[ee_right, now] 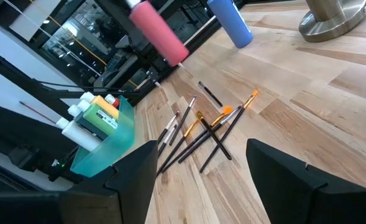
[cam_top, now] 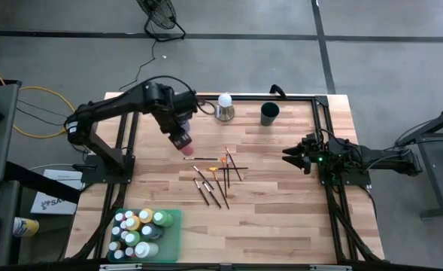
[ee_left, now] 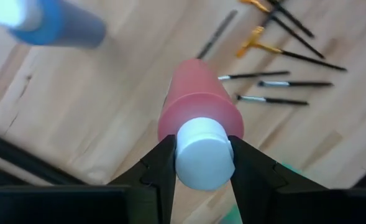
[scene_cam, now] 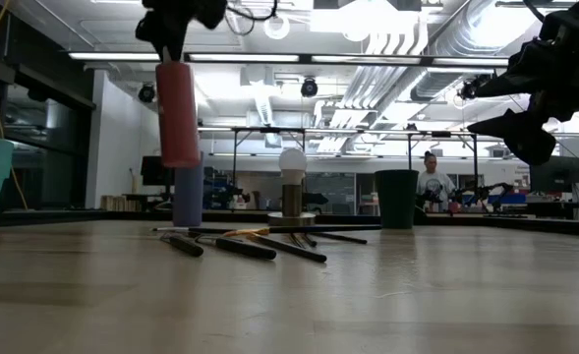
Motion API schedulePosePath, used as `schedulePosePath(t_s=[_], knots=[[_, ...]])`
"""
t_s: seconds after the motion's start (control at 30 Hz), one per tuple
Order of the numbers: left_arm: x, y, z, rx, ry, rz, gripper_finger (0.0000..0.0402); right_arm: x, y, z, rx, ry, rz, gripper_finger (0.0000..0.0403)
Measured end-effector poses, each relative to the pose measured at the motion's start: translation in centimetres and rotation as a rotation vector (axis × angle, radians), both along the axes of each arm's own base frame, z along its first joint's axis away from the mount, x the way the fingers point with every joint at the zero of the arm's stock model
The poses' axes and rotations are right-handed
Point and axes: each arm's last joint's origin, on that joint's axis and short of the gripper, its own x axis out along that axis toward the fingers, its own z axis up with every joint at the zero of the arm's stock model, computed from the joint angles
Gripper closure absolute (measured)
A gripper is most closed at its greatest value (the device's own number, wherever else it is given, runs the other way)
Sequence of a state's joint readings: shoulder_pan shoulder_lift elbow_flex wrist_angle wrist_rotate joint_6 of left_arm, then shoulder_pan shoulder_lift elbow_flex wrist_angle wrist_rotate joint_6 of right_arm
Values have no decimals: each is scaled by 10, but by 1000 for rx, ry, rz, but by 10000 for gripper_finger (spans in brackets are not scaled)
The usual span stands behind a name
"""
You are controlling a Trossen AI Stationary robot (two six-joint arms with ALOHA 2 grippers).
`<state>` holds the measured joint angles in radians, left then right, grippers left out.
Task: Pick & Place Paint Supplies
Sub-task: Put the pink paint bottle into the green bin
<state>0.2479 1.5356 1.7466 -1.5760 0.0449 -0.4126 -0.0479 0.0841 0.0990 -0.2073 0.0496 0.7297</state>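
The left claw (ee_left: 201,163) grips a pink plastic paint bottle (ee_left: 198,112) by its white cap, holding it lifted off the wooden tabletop (cam_top: 281,203), just beside the scattered thin dark brushes (cam_top: 217,177). A blue bottle (ee_right: 230,22) stands near them. The right claw (cam_top: 290,155) hangs with fingers spread on the brushes' other side.

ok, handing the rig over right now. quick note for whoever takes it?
Left claw is shut on the pink bottle, held in the air above the table.
Right claw is open, idle at the table's right side.
A blue bottle stands on the table by the lamp.
Brushes lie loose mid-table.
The green tray at the front left already holds many bottles.
Left: pink bottle, blue bottle, brushes.
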Motion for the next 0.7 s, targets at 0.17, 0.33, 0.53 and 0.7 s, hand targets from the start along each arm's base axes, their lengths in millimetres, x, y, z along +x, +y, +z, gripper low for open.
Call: schedulePosePath(t_s=[0.17, 0.33, 0.53, 0.7], knots=[[5, -32, 10, 4, -44, -141, 285, 0, 0, 0, 0, 0, 0, 164], [6, -70, 11, 1, -48, -262, 285, 0, 0, 0, 0, 0, 0, 164], [1, -116, 11, 12, -45, -361, 285, 0, 0, 0, 0, 0, 0, 164], [-7, -152, 10, 24, -55, -450, 285, 0, 0, 0, 0, 0, 0, 164]])
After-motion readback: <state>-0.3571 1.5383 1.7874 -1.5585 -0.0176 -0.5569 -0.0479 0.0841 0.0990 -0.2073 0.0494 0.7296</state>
